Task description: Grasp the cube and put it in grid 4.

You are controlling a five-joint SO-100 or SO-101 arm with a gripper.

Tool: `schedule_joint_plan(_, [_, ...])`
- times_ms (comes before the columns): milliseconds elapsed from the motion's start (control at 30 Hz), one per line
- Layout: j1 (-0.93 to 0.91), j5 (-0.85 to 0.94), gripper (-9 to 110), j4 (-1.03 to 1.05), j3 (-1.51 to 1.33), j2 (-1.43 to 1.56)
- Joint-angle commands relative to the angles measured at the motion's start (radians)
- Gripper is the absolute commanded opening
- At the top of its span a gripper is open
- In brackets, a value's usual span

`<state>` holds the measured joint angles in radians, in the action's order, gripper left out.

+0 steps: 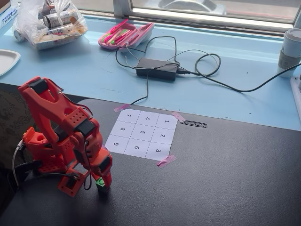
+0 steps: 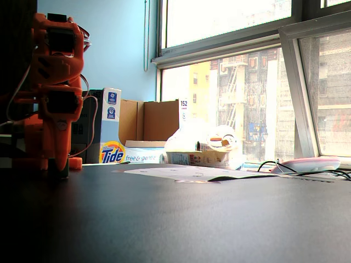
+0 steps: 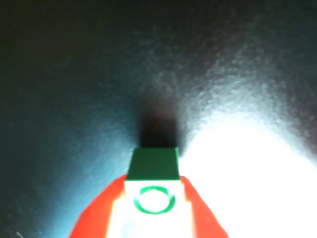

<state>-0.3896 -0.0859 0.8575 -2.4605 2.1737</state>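
Note:
The small green cube (image 1: 99,181) sits between the red fingers of my gripper (image 1: 102,184), low over the dark table near the arm's base, left and in front of the numbered sheet. In the wrist view the cube (image 3: 154,168), with its round dimple, fills the gap between both red fingers (image 3: 99,213), which press its sides; the gripper (image 3: 154,198) is shut on it. Grid 4 (image 1: 147,118) is the middle cell of the sheet's far row, empty. In the low fixed view the arm (image 2: 52,93) stands at the left; the cube shows dark green at the fingertips there.
The white 3x3 sheet (image 1: 141,134) is taped down with pink tape scraps (image 1: 166,160). Behind on the blue ledge lie a black power brick with cables (image 1: 157,68), a pink case (image 1: 125,35), and a bag of items (image 1: 49,21). A cup (image 1: 290,52) stands far right.

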Motion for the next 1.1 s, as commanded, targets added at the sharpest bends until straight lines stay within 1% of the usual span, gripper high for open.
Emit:
schedule_joint_plan(0, [-0.002, -0.006, 0, -0.012, 0.012, 0.0])
schedule_joint_plan(133, [0.038, 0.002, 0, 0.054, 0.138, -0.012])
schedule_joint_plan(333, [0.164, 0.0, 0, 0.241, 0.511, -0.048])
schedule_joint_plan(500, [0.354, -0.012, 0, 0.371, 0.805, -0.078])
schedule_joint_plan(633, [0.558, -0.012, 0, 0.419, 0.945, -0.12])
schedule_joint_plan(800, [0.781, -0.015, 0, 0.42, 1.009, -0.196])
schedule_joint_plan(1067, [0.999, -0.006, 0, 0.333, 1.109, -0.407])
